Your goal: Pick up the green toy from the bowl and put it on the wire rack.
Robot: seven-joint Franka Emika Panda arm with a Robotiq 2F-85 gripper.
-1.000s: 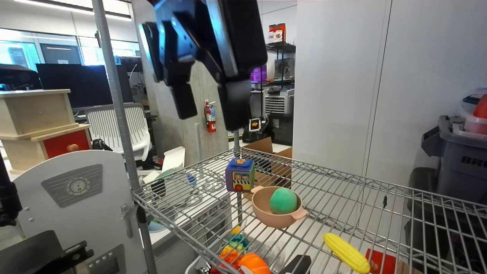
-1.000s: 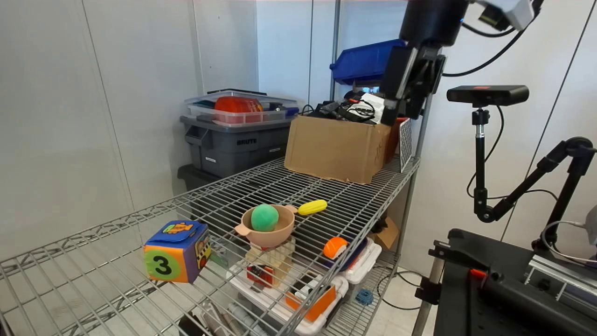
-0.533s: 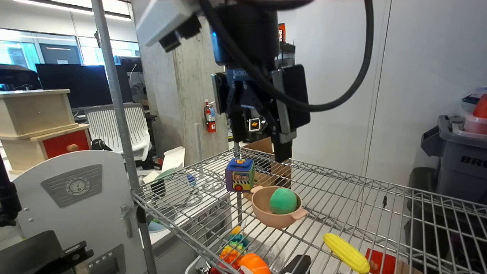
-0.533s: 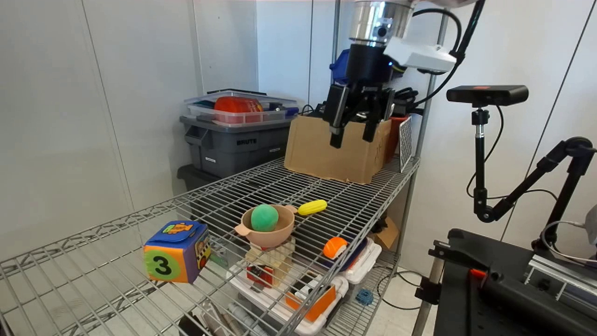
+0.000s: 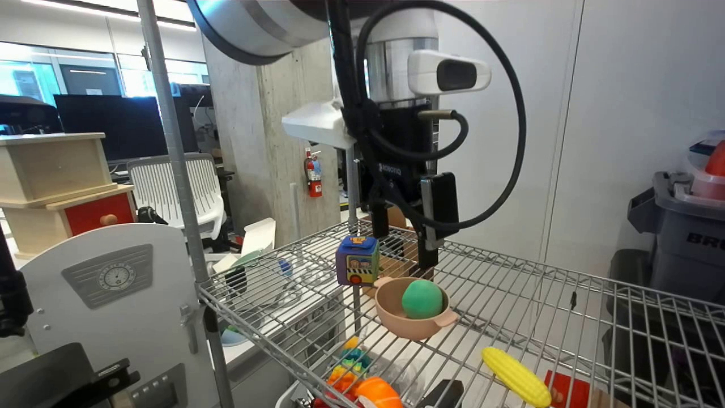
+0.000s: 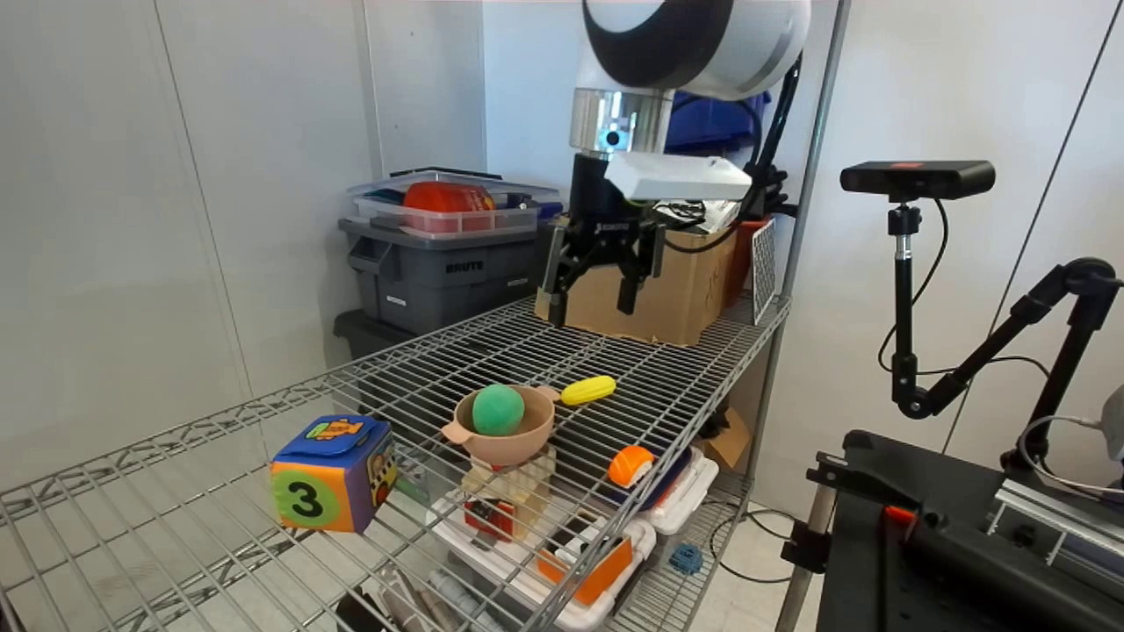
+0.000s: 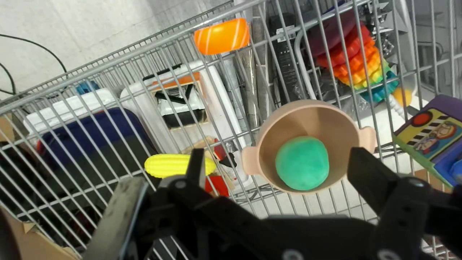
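The green toy is a rounded lump lying inside the tan-pink bowl. The bowl stands on the silver wire rack. The toy and bowl show fully in both exterior views. My gripper is open and empty, above the rack. In an exterior view the gripper hangs above and to the right of the bowl. In the wrist view the green toy and bowl appear between and beyond the spread fingers of the gripper, nearer the right finger. Nothing touches the toy except the bowl.
A soft picture cube sits beside the bowl. A yellow corn toy lies on its other side. An orange toy lies near the rack's edge. A cardboard box stands farther along the rack. An upright pole rises at a corner.
My arm has come in over the rack and lowered. In an exterior view the gripper has moved left and down, closer to the bowl. The toy and bowl have not moved.
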